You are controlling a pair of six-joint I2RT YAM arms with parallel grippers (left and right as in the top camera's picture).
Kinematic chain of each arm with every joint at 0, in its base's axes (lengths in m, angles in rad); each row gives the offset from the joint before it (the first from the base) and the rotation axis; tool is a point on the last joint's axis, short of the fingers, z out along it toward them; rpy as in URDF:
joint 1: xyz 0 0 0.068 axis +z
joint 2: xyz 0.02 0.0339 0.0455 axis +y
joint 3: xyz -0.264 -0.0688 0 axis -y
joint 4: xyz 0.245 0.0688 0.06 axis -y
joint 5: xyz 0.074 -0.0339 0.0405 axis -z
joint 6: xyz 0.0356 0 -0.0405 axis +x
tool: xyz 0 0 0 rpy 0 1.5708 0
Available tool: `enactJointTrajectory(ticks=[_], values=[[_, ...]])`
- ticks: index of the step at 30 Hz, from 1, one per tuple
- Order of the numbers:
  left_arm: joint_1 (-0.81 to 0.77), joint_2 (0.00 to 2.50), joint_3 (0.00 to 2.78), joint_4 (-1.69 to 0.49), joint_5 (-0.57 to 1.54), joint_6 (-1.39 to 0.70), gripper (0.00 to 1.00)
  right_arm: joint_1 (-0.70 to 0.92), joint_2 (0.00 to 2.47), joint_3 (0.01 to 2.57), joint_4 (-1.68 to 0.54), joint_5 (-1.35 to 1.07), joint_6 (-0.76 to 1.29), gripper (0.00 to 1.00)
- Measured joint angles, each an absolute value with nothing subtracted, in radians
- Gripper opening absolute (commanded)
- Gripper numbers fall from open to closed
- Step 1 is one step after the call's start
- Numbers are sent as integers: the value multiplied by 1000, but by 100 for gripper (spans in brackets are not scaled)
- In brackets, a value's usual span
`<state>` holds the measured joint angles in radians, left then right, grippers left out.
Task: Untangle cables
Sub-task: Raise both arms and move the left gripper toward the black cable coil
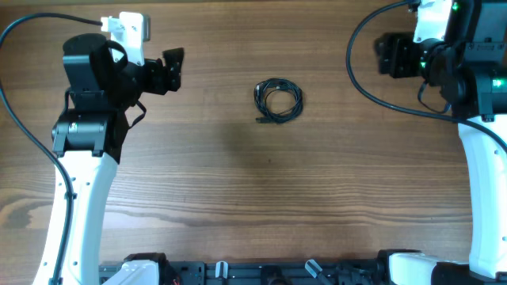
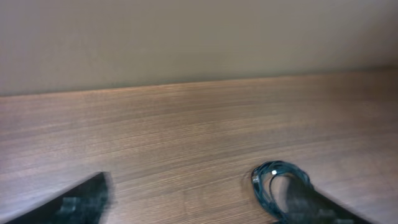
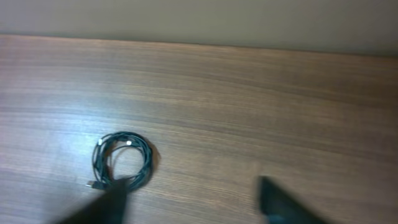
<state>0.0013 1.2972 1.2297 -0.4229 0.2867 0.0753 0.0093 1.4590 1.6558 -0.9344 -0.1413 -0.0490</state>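
Cables (image 1: pixel 278 100) are gripped by neither arm: they lie loose on the tabletop (image 1: pixel 238 198), touched by nothing.

The jaws of the left gripper (image 2: pixel 196 180) are seen spread wide in the left wrist view. Bare wood and part of the cable coil show between the two blurred dark fingers, and nothing is held. The jaws of the right gripper (image 3: pixel 193 185) are likewise parted, somewhat less widely, with nothing between them.

In the left wrist view the coil is seen at about 5 o'clock of the frame, partly hidden behind the right-hand finger. In the right wrist view it is seen at about 8 o'clock of the frame, just beyond the left-hand finger.

From overhead, the wire is seen wound into one small, roughly round coil of several thin black turns, bunched closely with a hole of bare wood in the middle. A short end with a tiny plug sticks out at the coil's 7 o'clock. Small bright glints are visible on the turns in both wrist views.

The coil lies near the middle of the tabletop, slightly toward 12 o'clock. The left gripper is found at about 10 o'clock of the coil and the right gripper at about 2 o'clock, both well apart from it.
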Motion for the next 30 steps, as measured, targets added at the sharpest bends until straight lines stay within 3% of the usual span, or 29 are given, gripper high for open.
enactJointTrajectory(ticks=[1, 2, 3, 24, 30], values=[[1, 1298, 1230, -424, 287, 77, 15, 9, 1459, 1656, -938, -134, -44, 23], [1, 1298, 1230, -426, 287, 78, 56, 9, 1459, 1656, -940, -129, -47, 75], [1, 1298, 1230, -426, 287, 78, 100, 9, 1459, 1656, -942, -126, -43, 100], [1, 1501, 1237, -374, 354, 93, 100, 9, 1637, 1656, -955, -122, -29, 100], [-5, 1533, 1237, -179, 444, 137, 100, 9, 1637, 1656, -826, -121, -31, 100]])
